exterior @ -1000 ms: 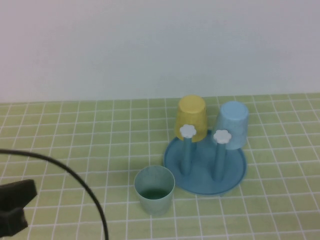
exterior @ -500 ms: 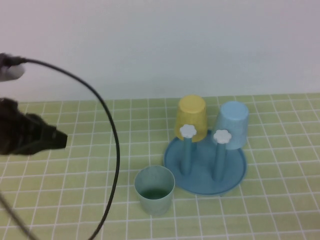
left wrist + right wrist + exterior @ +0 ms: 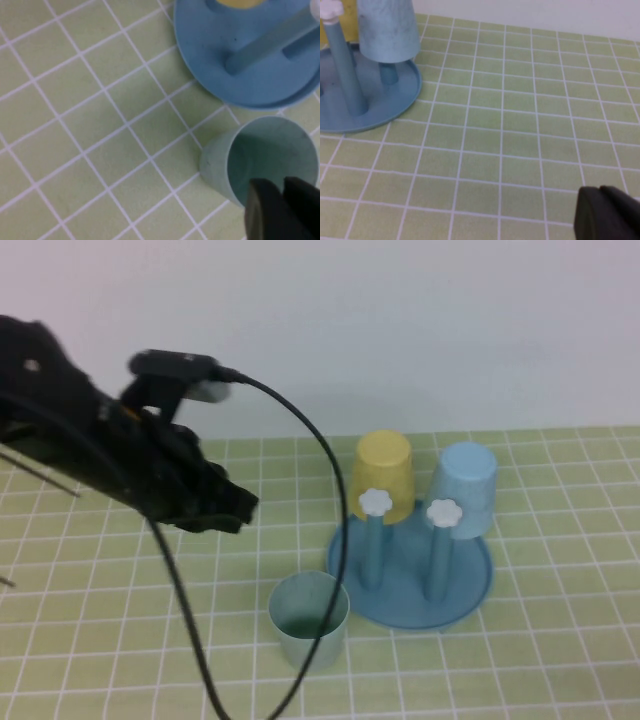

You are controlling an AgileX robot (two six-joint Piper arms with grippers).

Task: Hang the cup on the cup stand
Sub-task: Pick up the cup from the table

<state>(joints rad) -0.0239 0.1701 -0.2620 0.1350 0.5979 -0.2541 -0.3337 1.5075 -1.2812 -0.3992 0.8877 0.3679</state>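
Observation:
The cup (image 3: 308, 620) is a pale grey-green tumbler standing upright, mouth up, on the green grid mat just left of the cup stand (image 3: 400, 606). The stand is a round blue dish with two bare pegs topped by white flower caps (image 3: 375, 502). My left gripper (image 3: 240, 510) hovers above the mat, up and to the left of the cup. In the left wrist view its tips (image 3: 282, 183) hang over the cup (image 3: 260, 160) rim, slightly open with nothing between them. My right gripper (image 3: 600, 192) is shut and empty over bare mat right of the stand (image 3: 370, 105).
A yellow cup (image 3: 384, 475) and a light blue cup (image 3: 465, 490) sit upside down on the stand's rear pegs. The left arm's black cable (image 3: 330, 530) loops down across the front of the grey-green cup. A white wall rises behind the mat.
The left arm has swung up from the lower left corner and rightward toward the cup, and its fingers have parted slightly. The cup and the stand have not moved.

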